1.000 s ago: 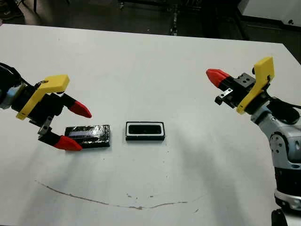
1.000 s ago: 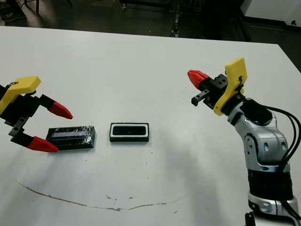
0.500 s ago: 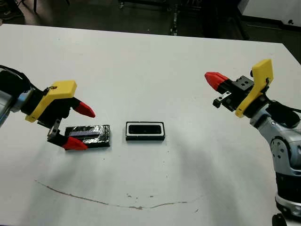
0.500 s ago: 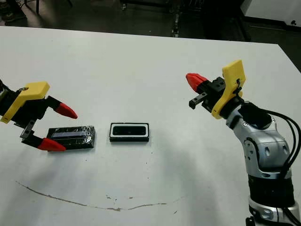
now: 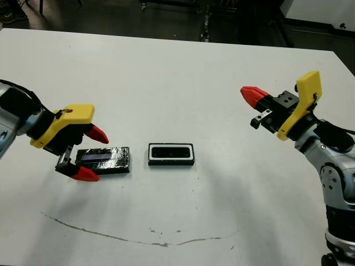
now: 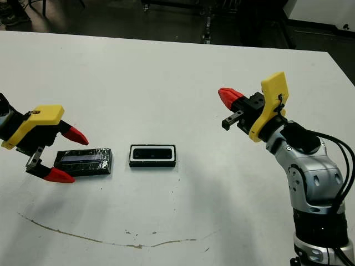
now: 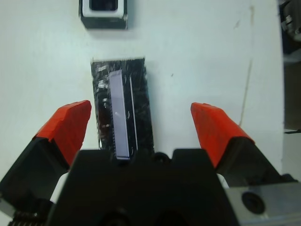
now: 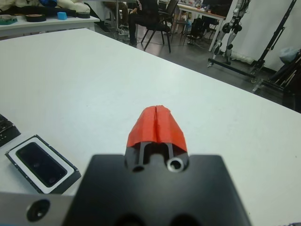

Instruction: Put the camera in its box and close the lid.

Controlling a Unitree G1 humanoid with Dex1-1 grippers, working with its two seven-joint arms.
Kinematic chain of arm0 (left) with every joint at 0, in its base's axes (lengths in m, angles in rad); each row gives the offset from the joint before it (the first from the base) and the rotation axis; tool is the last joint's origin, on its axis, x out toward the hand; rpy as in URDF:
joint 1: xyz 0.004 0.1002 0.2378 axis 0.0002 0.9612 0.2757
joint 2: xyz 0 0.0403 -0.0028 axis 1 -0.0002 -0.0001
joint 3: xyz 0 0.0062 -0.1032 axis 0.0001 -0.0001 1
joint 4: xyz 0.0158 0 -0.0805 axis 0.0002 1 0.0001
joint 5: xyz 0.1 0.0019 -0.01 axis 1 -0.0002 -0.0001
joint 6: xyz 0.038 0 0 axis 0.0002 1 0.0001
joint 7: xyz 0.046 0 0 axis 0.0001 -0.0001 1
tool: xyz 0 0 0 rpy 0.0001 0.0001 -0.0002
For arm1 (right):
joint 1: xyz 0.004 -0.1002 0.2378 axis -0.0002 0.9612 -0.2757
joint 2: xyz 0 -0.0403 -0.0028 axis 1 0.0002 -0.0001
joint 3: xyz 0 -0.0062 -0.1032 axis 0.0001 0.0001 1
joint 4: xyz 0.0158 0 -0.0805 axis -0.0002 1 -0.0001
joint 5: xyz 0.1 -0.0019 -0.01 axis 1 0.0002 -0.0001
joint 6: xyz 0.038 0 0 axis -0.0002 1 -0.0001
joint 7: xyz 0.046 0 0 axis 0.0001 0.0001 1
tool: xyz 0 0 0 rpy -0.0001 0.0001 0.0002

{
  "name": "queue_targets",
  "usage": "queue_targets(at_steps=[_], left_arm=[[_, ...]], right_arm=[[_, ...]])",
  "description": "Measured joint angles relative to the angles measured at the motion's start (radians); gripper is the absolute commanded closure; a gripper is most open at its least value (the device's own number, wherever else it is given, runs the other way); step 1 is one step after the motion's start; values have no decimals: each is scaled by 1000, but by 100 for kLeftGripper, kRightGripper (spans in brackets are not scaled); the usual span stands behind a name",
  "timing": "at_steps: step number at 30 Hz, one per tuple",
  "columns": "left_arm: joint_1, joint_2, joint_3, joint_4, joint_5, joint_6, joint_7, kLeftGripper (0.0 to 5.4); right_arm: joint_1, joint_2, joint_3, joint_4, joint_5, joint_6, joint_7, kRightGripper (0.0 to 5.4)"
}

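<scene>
The white table (image 5: 166, 66) carries two things close together near its middle. The lid (image 5: 104, 159), a glossy black slab, lies flat with its long axis running left to right across the table, its right end aimed at the box (image 5: 171, 154) just beside it; the camera seems to be inside already, as a dark bar in the white lining. The left gripper (image 5: 86, 155) is far nearer, its jaws spread wide and straddling the lid's left end, one finger on each long side. The right gripper (image 5: 252, 97) hangs well apart, its fingers pressed together, holding nothing.
</scene>
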Motion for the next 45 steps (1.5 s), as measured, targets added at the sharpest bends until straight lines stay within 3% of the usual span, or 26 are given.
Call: queue_targets(at_steps=[14, 31, 45], left_arm=[[28, -25, -1, 8, 56, -30, 58, 0], [30, -32, -7, 29, 35, 124, 12, 218], [24, -32, -11, 30, 38, 155, 7, 224]], right_arm=[[3, -2, 0, -4, 5, 5, 0, 539], [5, -2, 0, -3, -3, 3, -4, 540], [10, -2, 3, 18, -13, -22, -4, 540]])
